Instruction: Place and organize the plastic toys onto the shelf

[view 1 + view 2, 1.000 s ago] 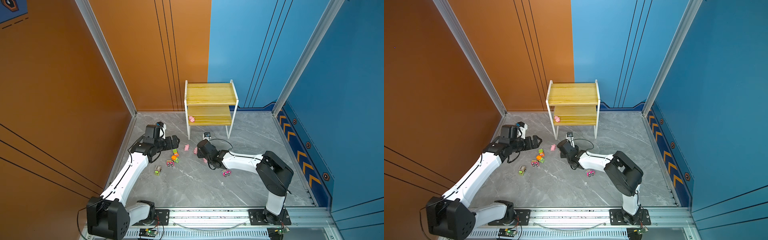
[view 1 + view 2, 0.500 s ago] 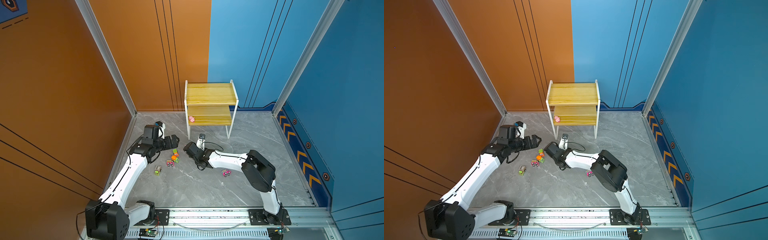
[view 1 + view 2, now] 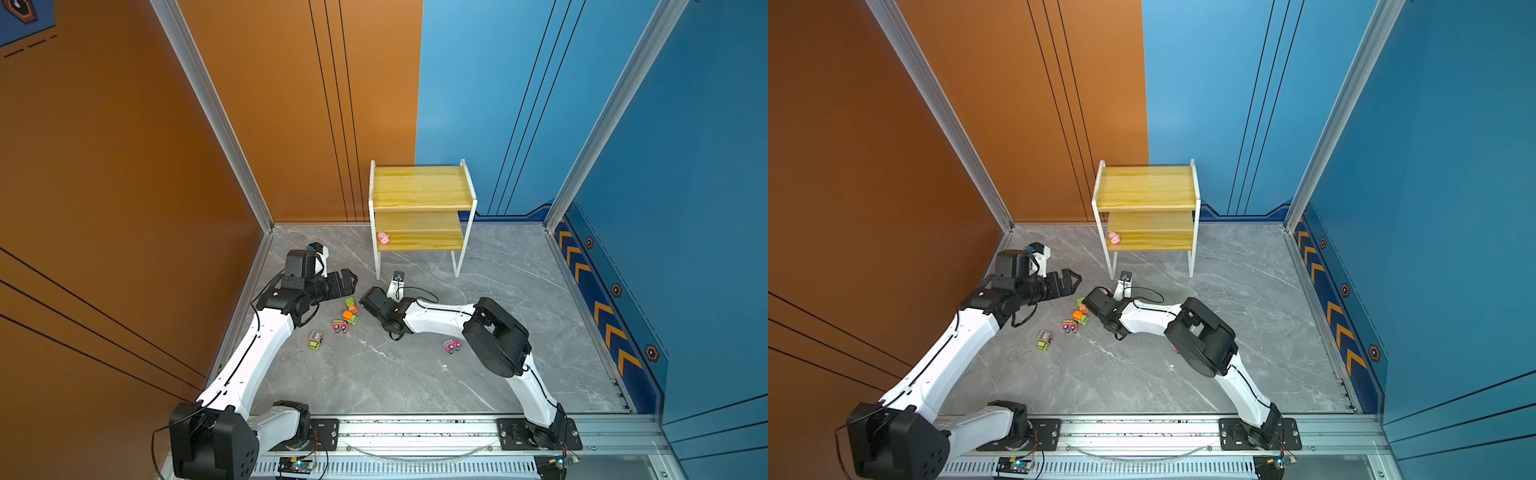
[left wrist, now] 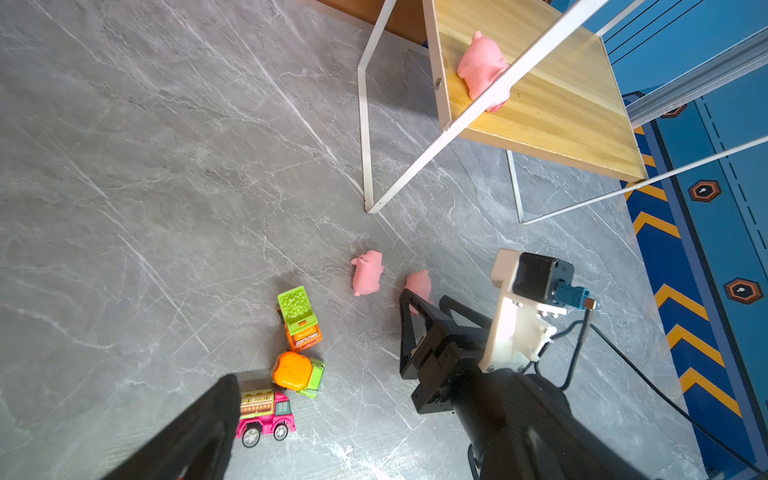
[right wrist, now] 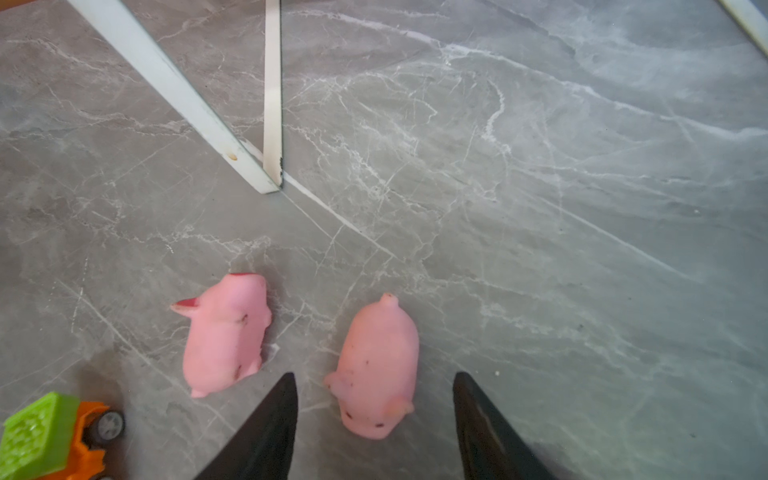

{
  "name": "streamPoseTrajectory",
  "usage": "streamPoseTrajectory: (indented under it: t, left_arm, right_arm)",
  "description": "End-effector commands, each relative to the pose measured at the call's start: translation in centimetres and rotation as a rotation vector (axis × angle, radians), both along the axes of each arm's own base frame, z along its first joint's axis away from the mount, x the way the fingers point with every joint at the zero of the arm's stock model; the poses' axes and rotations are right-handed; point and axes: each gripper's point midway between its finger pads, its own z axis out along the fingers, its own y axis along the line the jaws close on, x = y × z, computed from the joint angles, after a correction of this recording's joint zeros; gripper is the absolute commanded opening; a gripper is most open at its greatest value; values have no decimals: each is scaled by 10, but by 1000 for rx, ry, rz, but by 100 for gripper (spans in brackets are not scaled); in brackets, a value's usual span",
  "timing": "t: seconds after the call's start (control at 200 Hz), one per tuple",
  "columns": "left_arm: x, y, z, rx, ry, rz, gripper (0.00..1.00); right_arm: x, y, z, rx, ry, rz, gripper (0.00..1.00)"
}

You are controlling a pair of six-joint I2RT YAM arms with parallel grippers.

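R end effector (image 5: 374,376) sits low over the surface (image 5: 540,208), jaws roughly half apart, holding nothing. The pig (image 5: 376,365) lies right between the fingertips (image 5: 276,419), w/ a gap each side and no contact visible. Its long axis runs along the reach direction, approx parallel to the fingers, head toward the wrist, tail end poking out past the tips. Closing would pinch across its narrow flanks.

Judgement: step in hand is picking this pig. It needs a bit more reach fwd, then close.

The 2nd pig (image 5: 226,332) lies just beside one finger, not touching, and may get nudged. L end effector (image 3: 352,281) hovers wide open and empty by the trucks (image 3: 349,313), farther from both pigs. The shelf (image 3: 419,195) stands beyond, a 3rd pig (image 3: 383,238) on its lower board.
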Motion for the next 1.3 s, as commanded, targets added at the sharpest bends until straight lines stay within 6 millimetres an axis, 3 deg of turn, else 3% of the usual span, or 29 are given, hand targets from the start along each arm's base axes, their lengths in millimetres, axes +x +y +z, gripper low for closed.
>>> streamPoseTrajectory:
  t: [0.0,0.41,0.646,0.831,1.021,1.196,1.216,1.296]
  left_arm:
    - [-1,0,2,-20,-13,-4,100]
    - [-1,0,0,-22,-7,-3,100]
    - [0,0,0,-22,-6,-2,100]
    - [0,0,-1,-23,-3,-2,100]
    - [0,0,-2,-23,-1,-3,100]
    - [0,0,-3,-22,3,-2,100]
    - [1,0,-3,-22,3,-2,100]
    - [1,0,-4,-23,5,-4,100]
  right_arm:
    - [3,-7,-9,-43,3,-38,60]
    - [27,-9,-17,-86,-33,-81,54]
    - [30,-9,-20,-87,-24,-78,39]
    - [29,-6,-3,-107,-46,-41,29]
    - [23,11,11,-91,-38,142,27]
    - [-3,19,18,-11,-60,388,27]
    - [-6,20,32,16,-82,419,27]
    - [-21,16,45,45,-111,539,26]
